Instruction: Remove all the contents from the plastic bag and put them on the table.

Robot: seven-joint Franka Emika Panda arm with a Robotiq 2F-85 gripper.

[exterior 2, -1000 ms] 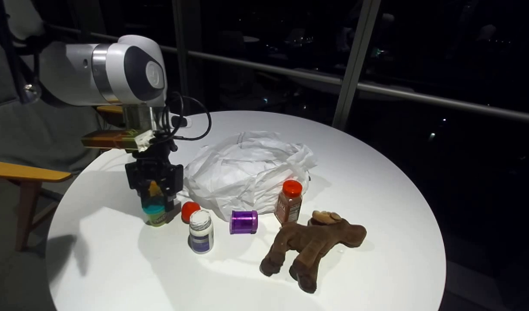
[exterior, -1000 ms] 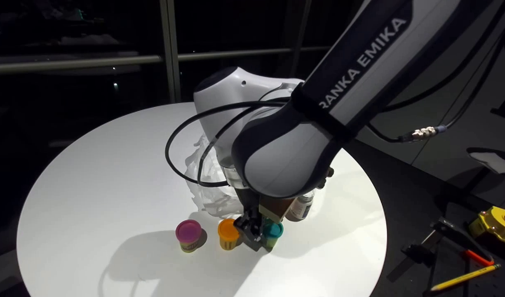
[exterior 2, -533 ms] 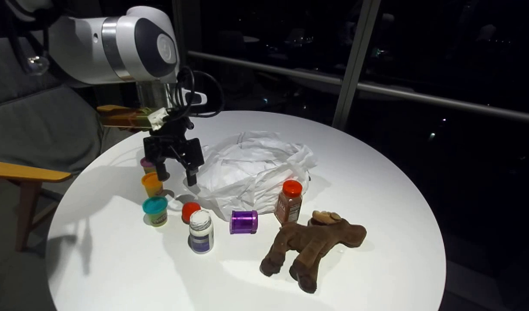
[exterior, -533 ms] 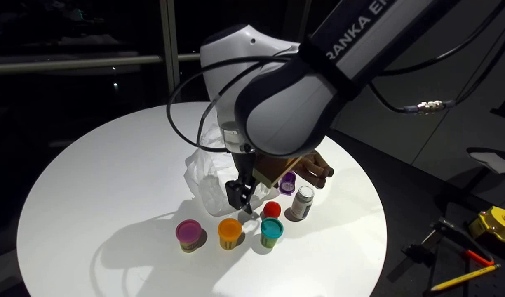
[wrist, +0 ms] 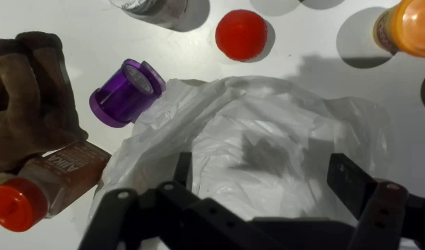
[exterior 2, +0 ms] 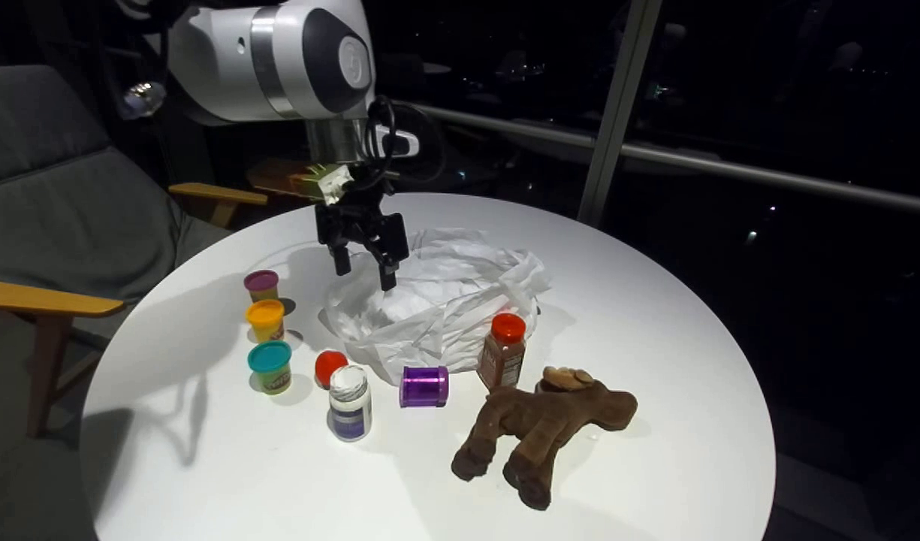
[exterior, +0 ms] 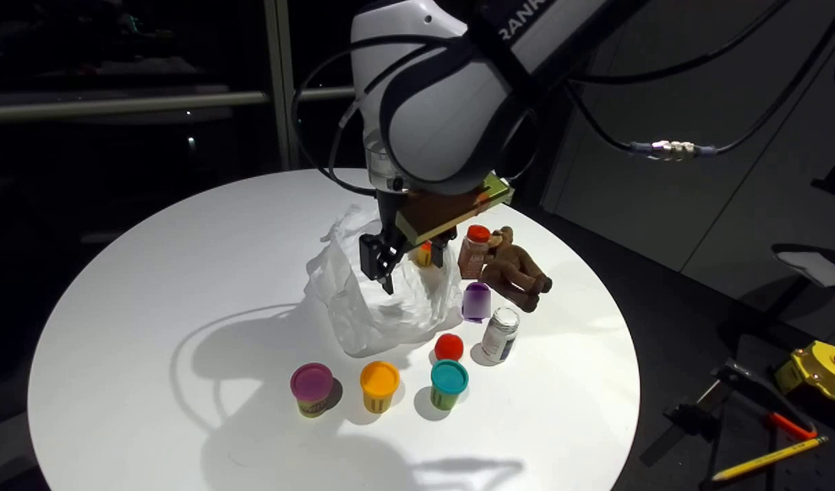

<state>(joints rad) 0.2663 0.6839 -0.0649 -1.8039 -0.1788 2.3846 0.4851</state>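
Observation:
My gripper [exterior: 413,269] hangs open above the mouth of the whitish plastic bag [exterior 2: 444,293], with nothing between its fingers. Wrinkled plastic fills the wrist view beneath it. In an exterior view an orange piece with a red top [exterior: 424,254] shows at the bag's far side, partly covered by the gripper. Contents stand outside on the white table [exterior: 151,307]: a purple-lidded tub [exterior 2: 262,281], an orange tub [exterior 2: 266,319], a teal-lidded tub [exterior 2: 271,361], a red round piece [exterior 2: 329,367], a white bottle [exterior 2: 350,409], a purple cylinder [exterior 2: 423,386], a red-capped bottle [exterior 2: 502,353] and the brown toy [exterior 2: 550,421].
The purple cylinder [wrist: 125,93] and the red-capped bottle [wrist: 73,163] lie close against the bag's edge. A grey chair with a wooden armrest [exterior 2: 46,297] borders the round table. Cables loop off the arm near its wrist.
My gripper has let go of the teal-lidded tub, opened and risen. It has moved away from the row of tubs to above the bag. The tub stays upright on the table.

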